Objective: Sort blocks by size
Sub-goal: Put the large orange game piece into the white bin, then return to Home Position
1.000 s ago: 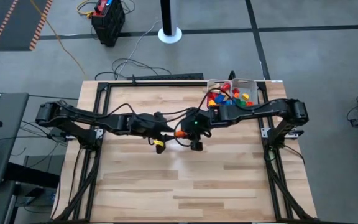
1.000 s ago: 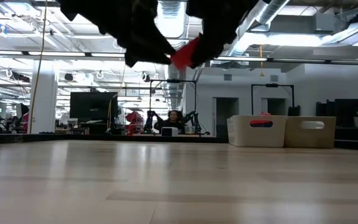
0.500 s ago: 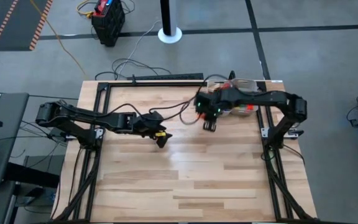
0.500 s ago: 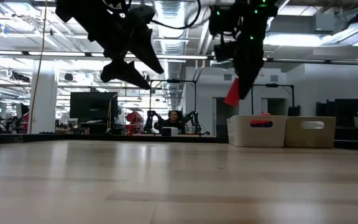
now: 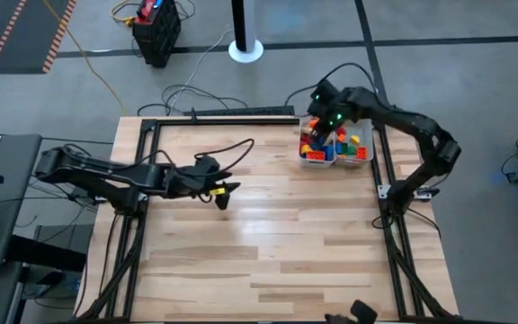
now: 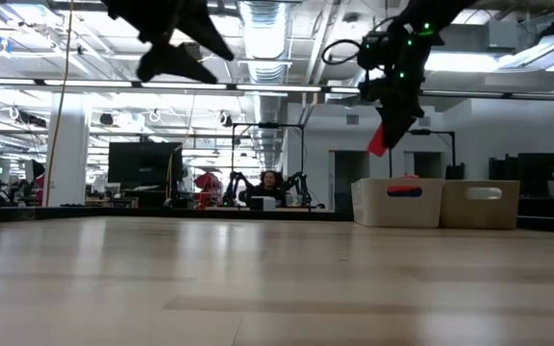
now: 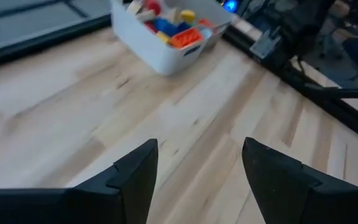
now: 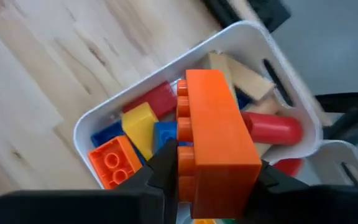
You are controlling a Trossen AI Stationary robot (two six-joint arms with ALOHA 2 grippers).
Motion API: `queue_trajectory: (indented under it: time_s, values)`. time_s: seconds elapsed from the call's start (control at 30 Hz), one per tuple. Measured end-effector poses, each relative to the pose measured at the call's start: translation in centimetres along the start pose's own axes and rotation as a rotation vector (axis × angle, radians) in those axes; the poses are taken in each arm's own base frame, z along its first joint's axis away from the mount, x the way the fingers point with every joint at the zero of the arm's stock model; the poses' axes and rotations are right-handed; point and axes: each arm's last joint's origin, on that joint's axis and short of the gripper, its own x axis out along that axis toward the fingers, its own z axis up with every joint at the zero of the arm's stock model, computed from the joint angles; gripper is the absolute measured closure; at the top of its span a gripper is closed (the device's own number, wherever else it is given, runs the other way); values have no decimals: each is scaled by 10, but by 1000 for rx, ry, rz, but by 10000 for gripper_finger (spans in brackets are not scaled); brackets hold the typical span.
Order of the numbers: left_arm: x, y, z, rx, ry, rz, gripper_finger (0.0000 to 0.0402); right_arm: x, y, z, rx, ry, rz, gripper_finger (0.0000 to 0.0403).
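Right wrist view: the right gripper is clenched on a large orange block, held above the white tray at the table's far right corner. Inside the tray lie further blocks, red, blue, yellow and orange, plus pale wooden bars. No brand, label or legible writing appears on any block or tray. Seen from above, a second tray stands touching the first. The left gripper hangs over the table's left-centre, well apart from the trays; its fingers stand spread with nothing between them. A person sits in the room beyond the table.
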Motion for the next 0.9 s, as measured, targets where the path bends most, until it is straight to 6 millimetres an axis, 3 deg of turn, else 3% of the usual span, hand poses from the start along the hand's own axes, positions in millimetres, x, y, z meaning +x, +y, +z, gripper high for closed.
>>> queue_trajectory:
  time_s: [0.23,0.53,0.77,0.9]
  values:
    - [-14,5,-7,-41,79,35,178,17,-15,1,2,42,43,257]
    - [-20,0,-17,-48,111,50,178,31,-19,2,-23,83,47,242]
    - [-26,0,-15,-36,101,34,178,-2,-34,-12,19,59,26,241]
    - [-28,5,-11,18,91,53,178,-35,-23,-21,9,-26,77,241]
